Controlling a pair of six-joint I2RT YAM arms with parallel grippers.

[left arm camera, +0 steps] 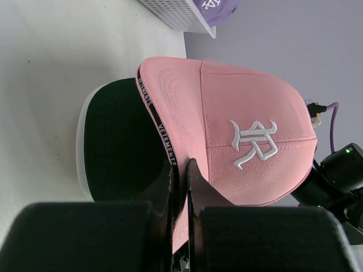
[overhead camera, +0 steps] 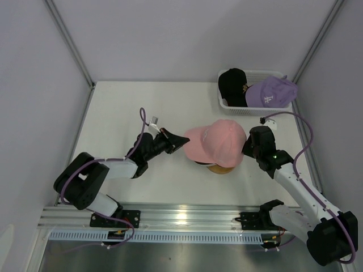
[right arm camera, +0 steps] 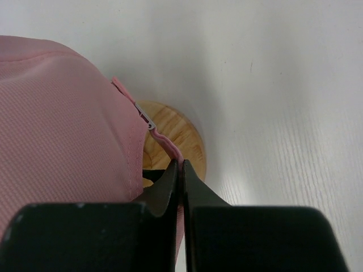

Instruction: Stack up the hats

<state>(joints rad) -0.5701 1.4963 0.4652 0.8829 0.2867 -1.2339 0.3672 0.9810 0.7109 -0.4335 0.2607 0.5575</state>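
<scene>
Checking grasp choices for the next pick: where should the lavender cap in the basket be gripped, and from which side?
Probably the lavender cap by its crown, from the right: it juts over the basket rim, rounded, while the thin, flat brim sits against the black cap.
</scene>
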